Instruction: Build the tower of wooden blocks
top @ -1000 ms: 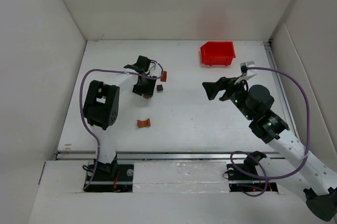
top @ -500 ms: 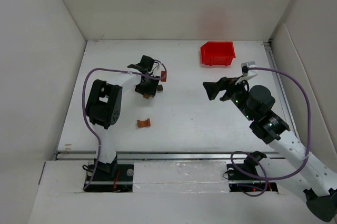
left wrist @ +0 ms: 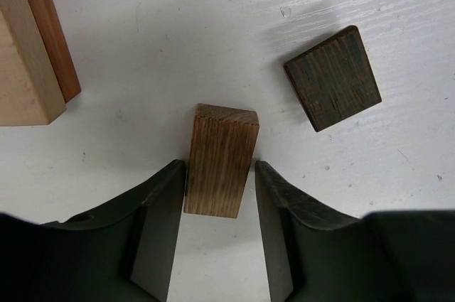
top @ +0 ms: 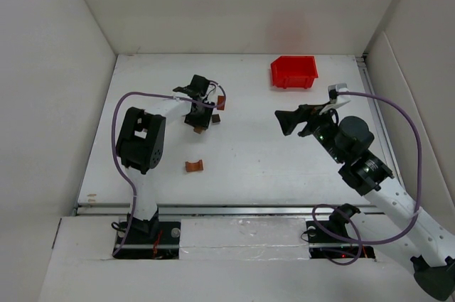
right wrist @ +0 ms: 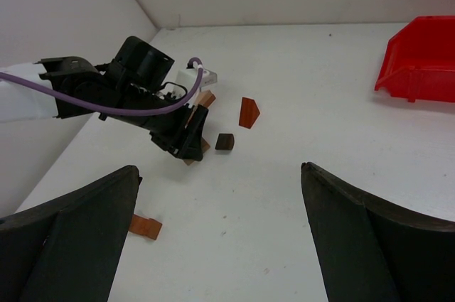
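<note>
left gripper point(left wrist: 220, 168) low over white table point(left wrist: 178, 18), jaws narrowed either side of short tan wooden bar point(left wrist: 222, 153), centre of left wrist view. actual clamp on it: cannot tell. dark brown wooden cube point(left wrist: 333, 78) upper right, apart from bar. tan block with reddish-brown slab against it point(left wrist: 32, 53) at upper left edge. right gripper point(right wrist: 219, 170) spread wide, holding nothing. reddish-brown arch block point(top: 194, 166) lower left of top view, well apart from the rest.

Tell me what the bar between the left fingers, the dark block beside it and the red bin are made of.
Bar: wood, matt mid-brown, straight grain lines showing.
Dark block: wood too, seemingly stained near black, coarse grain visible.
Red bin: probably moulded plastic, smooth uniform red, no grain.
</note>
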